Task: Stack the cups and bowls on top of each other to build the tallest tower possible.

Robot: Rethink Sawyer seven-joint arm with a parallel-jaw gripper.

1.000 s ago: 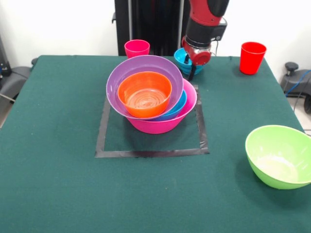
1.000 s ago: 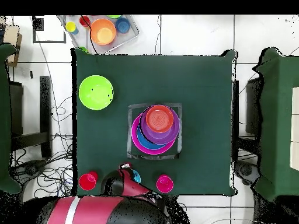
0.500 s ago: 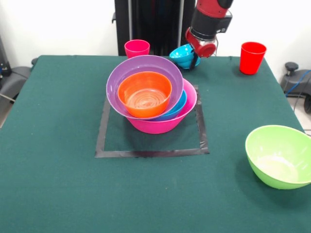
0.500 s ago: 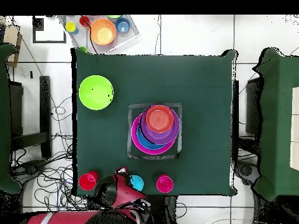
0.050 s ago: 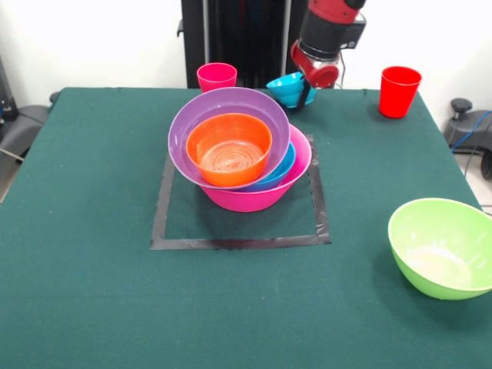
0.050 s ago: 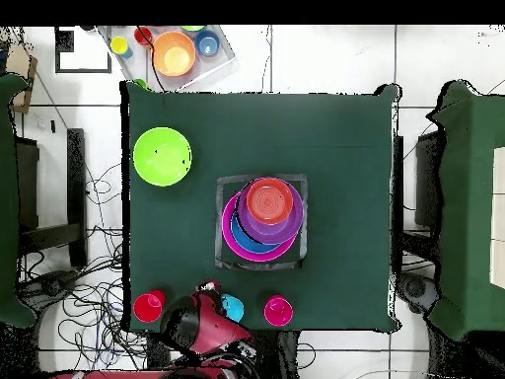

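i see the red and black arm's gripper (image 5: 305, 98) raised at the far edge of the green-clothed table (image 5: 92, 292), closed on the rim of a small glossy blue plastic bowl (image 5: 289, 88), which hangs tilted and clear of the cloth. in the overhead view that same bowl (image 6: 231, 308) shows just beside the arm's wrist, between the two cups at the table's robot-side edge.

the tower (image 5: 240, 150) sits inside the black tape square (image 5: 240, 243) near the table's middle: a large glossy pink plastic bowl (image 5: 257, 198) as base, a blue bowl (image 5: 281, 171) nested in it, a purple bowl (image 5: 229, 108) leaning on top of that, and an orange bowl (image 5: 229, 147) inside the purple one.

a smooth pink-red tapered plastic cup (image 5: 217, 77) stands upright behind the tower at the table's far edge. a red tapered plastic cup (image 5: 400, 91) stands upright at the far right corner, well apart from the tower. a large lime green plastic bowl (image 5: 441, 247) rests upright near the right edge, toward the front.

from overhead i make out a clear tray (image 6: 223, 55) off the table holding more small coloured pieces.
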